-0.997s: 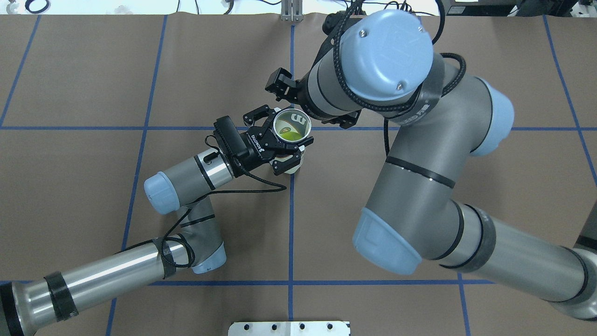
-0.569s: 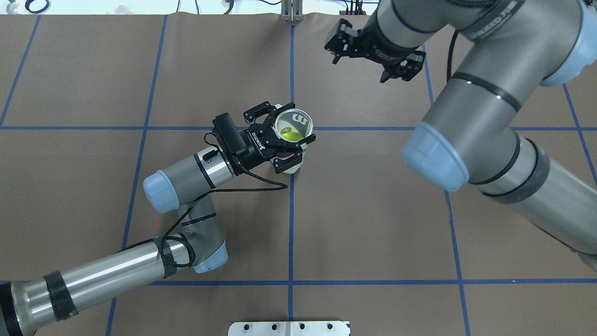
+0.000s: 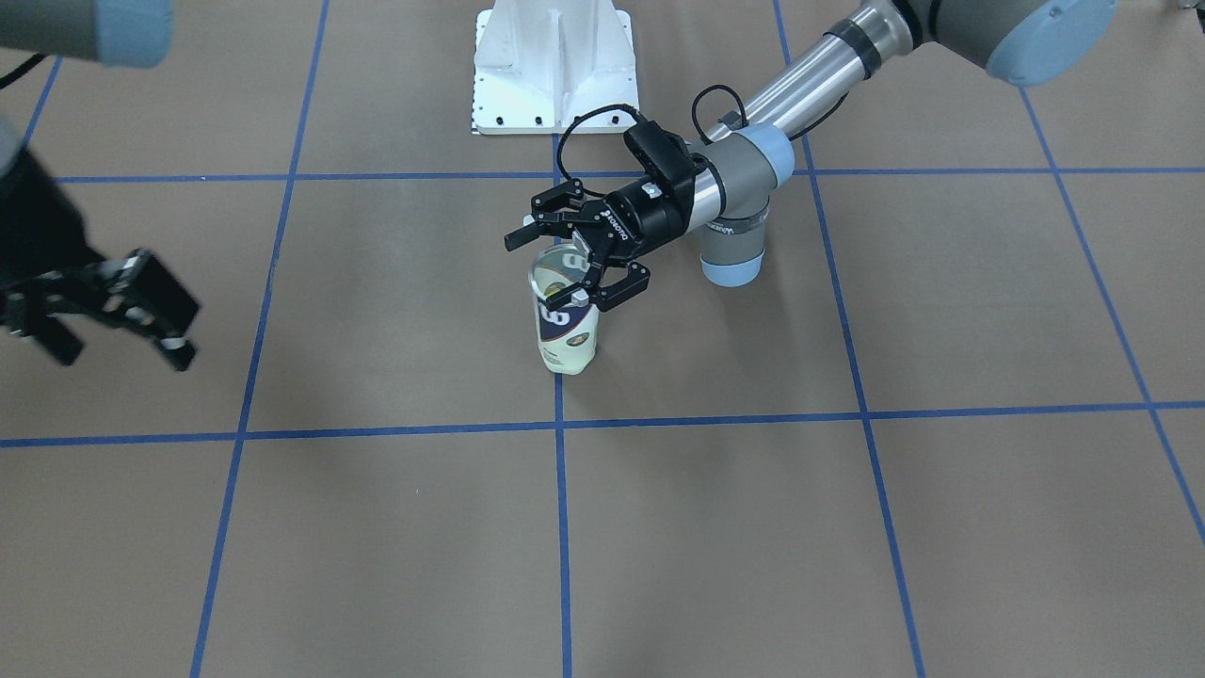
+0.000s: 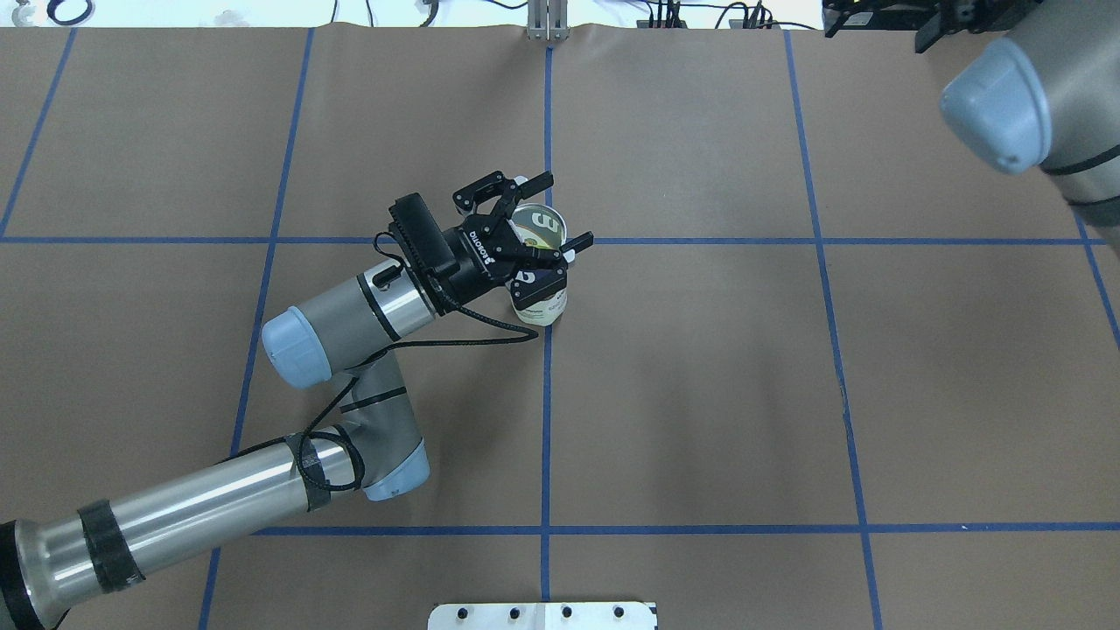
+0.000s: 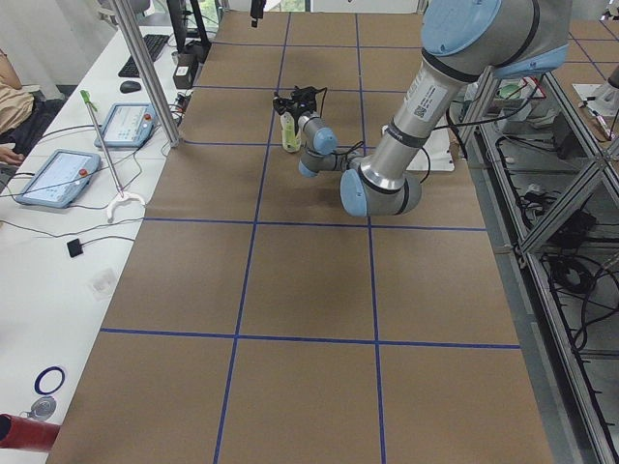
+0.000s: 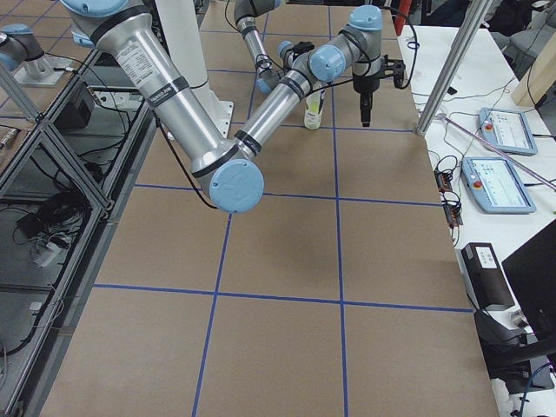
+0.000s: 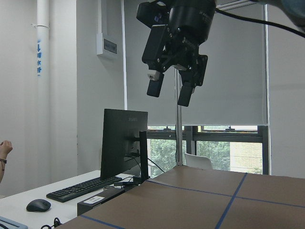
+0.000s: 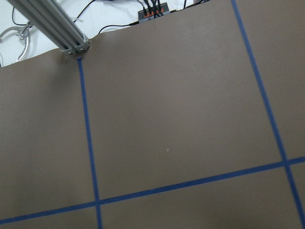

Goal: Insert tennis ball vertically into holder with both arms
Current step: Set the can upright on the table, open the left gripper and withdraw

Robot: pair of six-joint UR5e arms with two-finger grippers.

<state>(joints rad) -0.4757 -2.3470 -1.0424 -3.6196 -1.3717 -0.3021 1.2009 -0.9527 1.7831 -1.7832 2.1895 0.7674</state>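
Left gripper [image 3: 538, 268]: fingers spread, straddling the holder's [image 3: 563, 330] mouth; contact not discernible.
Right gripper [image 7: 169, 95]: fingers apart, empty, well apart from holder.
Holder: upright on table [image 3: 847, 518].
Tennis ball [image 3: 567, 356]: inside holder, at bottom.

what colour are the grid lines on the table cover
Blue: thin blue tape lines cross the brown paper table cover. They show best in the overhead exterior view.

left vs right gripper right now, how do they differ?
The left gripper is at the holder, with a finger on either side of its mouth. The right gripper hangs high near the table's far edge, well clear of the holder. The left lies roughly level; the right points down. Shared: both are open and grip nothing.
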